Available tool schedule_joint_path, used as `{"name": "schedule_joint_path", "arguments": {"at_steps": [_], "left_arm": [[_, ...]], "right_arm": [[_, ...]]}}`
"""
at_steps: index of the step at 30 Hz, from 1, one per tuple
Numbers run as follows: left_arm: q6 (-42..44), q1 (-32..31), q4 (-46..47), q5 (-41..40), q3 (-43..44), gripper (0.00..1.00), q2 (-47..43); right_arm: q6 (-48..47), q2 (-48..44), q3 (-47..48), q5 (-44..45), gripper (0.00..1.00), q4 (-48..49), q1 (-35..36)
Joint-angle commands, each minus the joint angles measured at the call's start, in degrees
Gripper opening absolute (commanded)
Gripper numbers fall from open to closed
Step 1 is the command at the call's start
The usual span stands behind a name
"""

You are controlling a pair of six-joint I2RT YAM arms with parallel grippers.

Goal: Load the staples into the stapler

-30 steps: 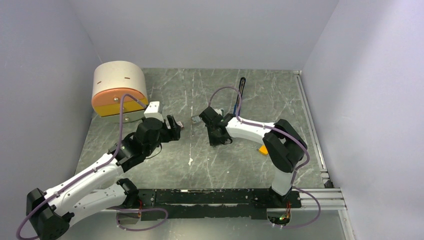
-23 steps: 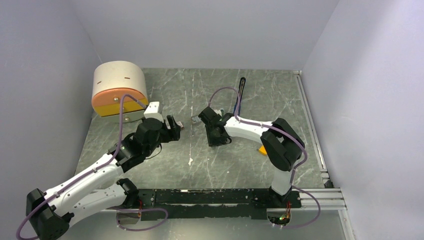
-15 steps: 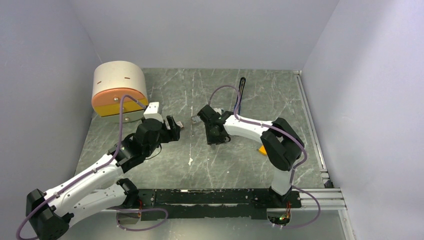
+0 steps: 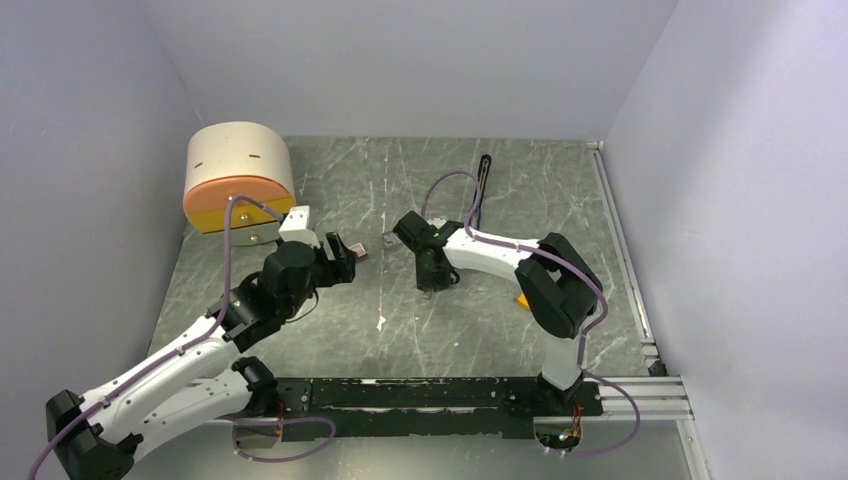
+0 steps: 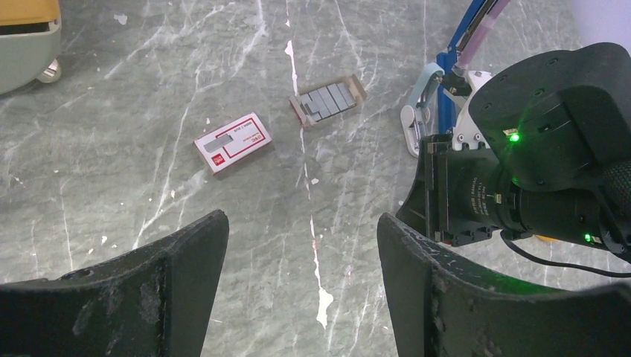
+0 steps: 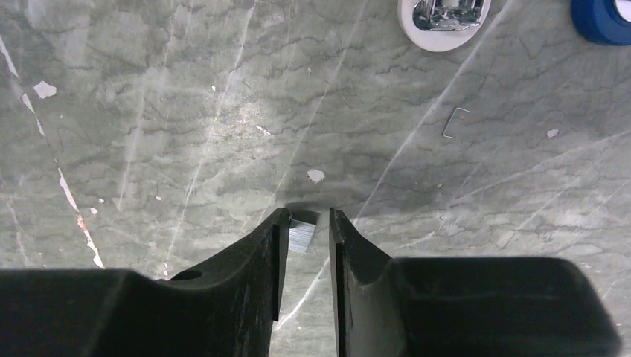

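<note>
Between the narrowly parted fingertips of my right gripper (image 6: 305,217) lies a small grey ribbed strip of staples (image 6: 300,233). It leans on the left finger, with a gap to the right one. The gripper (image 4: 428,280) points down at mid-table. More staples (image 5: 328,100) fill an open cardboard tray, and the red-and-white box (image 5: 233,143) lies left of it. The stapler (image 4: 483,178) lies beyond the right arm; its blue body (image 5: 463,36) shows in the left wrist view. My left gripper (image 5: 301,223) hovers open and empty over bare table (image 4: 345,255).
A cream and orange round container (image 4: 238,175) stands at the back left. An orange block (image 4: 524,298) lies under the right arm. A white-rimmed chrome piece (image 6: 444,13), a blue part (image 6: 601,11) and a loose staple (image 6: 455,123) lie ahead of the right fingers.
The right gripper has slid slightly left along the table, and its jaws have changed width a little. The left arm has shifted a bit up and left.
</note>
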Motion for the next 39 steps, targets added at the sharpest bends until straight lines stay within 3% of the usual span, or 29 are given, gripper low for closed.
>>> {"name": "schedule_joint_path", "arguments": {"at_steps": [1,12,18,26,39], "left_arm": [[-0.29,-0.16,0.61,-1.12,-0.39,0.78,0.12],[-0.25,-0.16,0.38,-1.14,-0.27,0.78,0.30],[-0.16,-0.16,0.27,-0.87,-0.03,0.78,0.97],[-0.14,-0.14,0.42,-0.77,-0.08,0.78,1.41],[-0.23,-0.16,-0.17,-1.47,0.28,0.78,2.16]], "right_arm": [[1.37,1.57,0.85,-0.17,0.30,-0.17,0.24],[2.48,1.61,-0.41,-1.89,0.27,1.74,0.28],[-2.02,1.69,-0.21,-3.35,0.22,3.34,0.25],[-3.89,1.81,0.82,-0.84,0.38,-0.51,0.26],[0.67,2.91,0.78,-0.35,0.33,-0.48,1.51]]}}
